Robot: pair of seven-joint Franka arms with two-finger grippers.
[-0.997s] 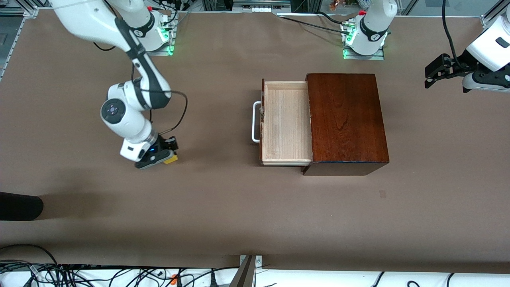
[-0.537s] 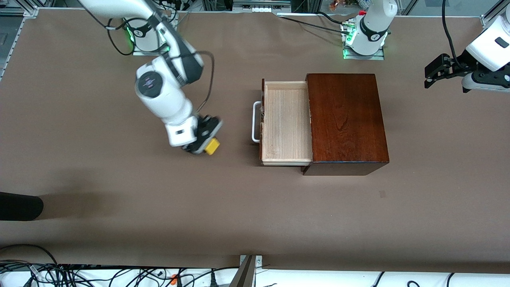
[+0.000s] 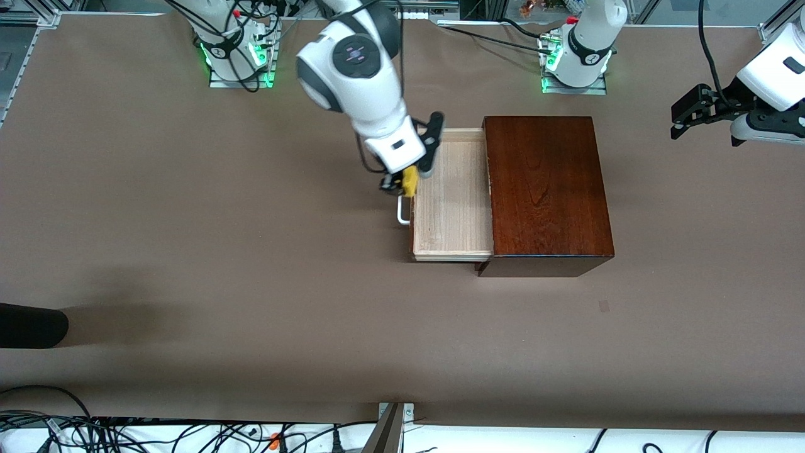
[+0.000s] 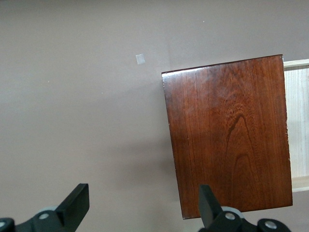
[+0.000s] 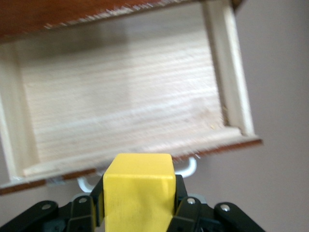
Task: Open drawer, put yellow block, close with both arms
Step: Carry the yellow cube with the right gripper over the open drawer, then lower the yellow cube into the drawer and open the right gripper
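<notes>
Carrying the yellow block (image 3: pixel 409 182) from the bare surface (image 3: pixel 188 251) to over the open drawer (image 3: pixel 453 220), the right hand (image 3: pixel 412 179) is clenching it above the handle edge, right wrist view confirming; left hand (image 3: pixel 688 113), released, is waiting; drop and closing remaining.

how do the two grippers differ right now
The right gripper is shut on the yellow block, while the left gripper is open and holds nothing. The right gripper hangs over the front edge of the open drawer; the left gripper waits off toward the left arm's end of the table. Both are black and two-fingered.
</notes>
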